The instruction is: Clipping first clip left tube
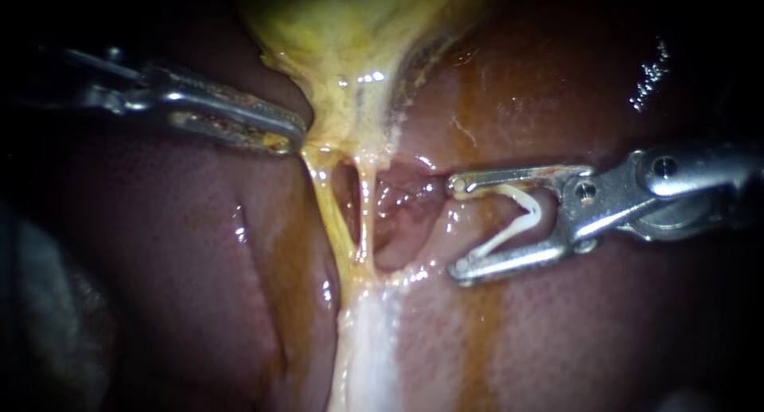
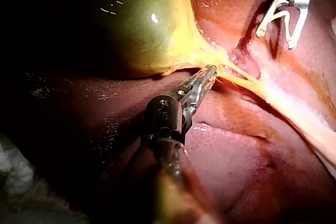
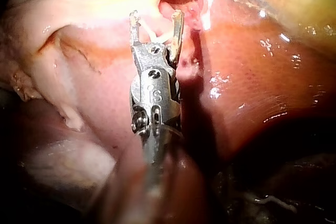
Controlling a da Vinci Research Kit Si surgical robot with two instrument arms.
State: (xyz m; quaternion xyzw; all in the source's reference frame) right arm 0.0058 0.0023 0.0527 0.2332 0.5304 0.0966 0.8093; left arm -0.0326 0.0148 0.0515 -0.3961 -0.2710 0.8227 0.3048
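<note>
Yellow tissue of the gallbladder (image 1: 350,46) narrows, in the endoscope view, to a neck whose edge is pinched between the closed jaws of the left instrument (image 1: 290,140). From just beyond those jaws two thin strands run over the liver (image 1: 199,245). The left tube (image 1: 328,213) is nearest the left instrument's jaws and the right tube (image 1: 364,213) lies just beside it. They part at the neck and meet again farther on, leaving a narrow slit between them. The right instrument (image 1: 458,227) has its jaws wide apart with a white clip (image 1: 521,219) seated between them, one leg against each jaw, so they hold the clip and nothing else. Their tips stop short of the right tube, and a pink hollow of bare tissue lies open between tips and tube. The left tube lies beyond that, outside the clip's mouth. In the left wrist view the left instrument (image 2: 209,74) grips the yellow edge where the gallbladder (image 2: 147,30) tapers. The tubes stretch taut ahead of its jaws, and the right instrument (image 2: 275,39) hangs past them with its clip (image 2: 281,14), touching neither tube. In the right wrist view the right instrument (image 3: 156,17) gapes around the clip (image 3: 157,38). The yellow tubes cross ahead of its tips with a gap left, and smooth liver (image 3: 252,77) lies open on both sides of the shaft.
</note>
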